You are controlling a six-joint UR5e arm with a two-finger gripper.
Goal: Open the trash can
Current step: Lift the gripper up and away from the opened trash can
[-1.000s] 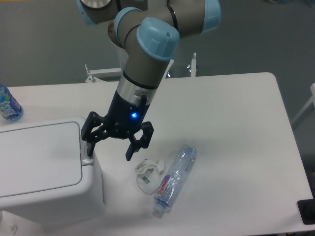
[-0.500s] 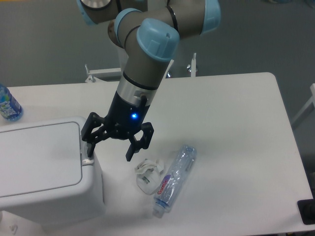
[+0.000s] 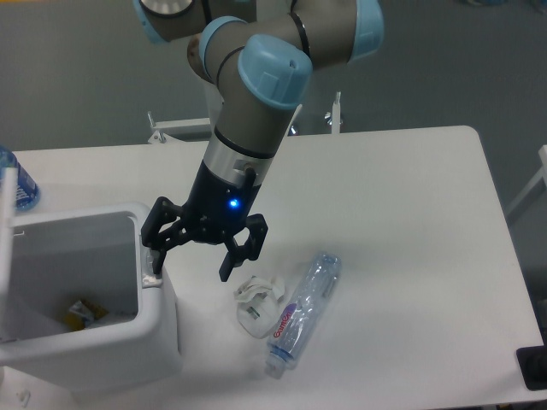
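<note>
The white trash can (image 3: 162, 329) stands at the front left of the table. Its lid (image 3: 8, 201) stands raised at the far left edge, and the inside shows, with some scraps (image 3: 81, 313) at the bottom. My gripper (image 3: 190, 266) is open. One fingertip (image 3: 155, 266) rests on the light-grey button strip (image 3: 152, 278) at the can's right edge. The other finger hangs free above the table, right of the can.
A crumpled white wrapper (image 3: 259, 301) and an empty clear plastic bottle (image 3: 302, 310) lie on the table just right of the gripper. A blue-labelled bottle (image 3: 21, 184) stands at the far left behind the can. The white table's front edge is near.
The trash can's lid has sprung up from flat and shut to raised, and the inside now shows. The gripper has stayed on the button strip.
</note>
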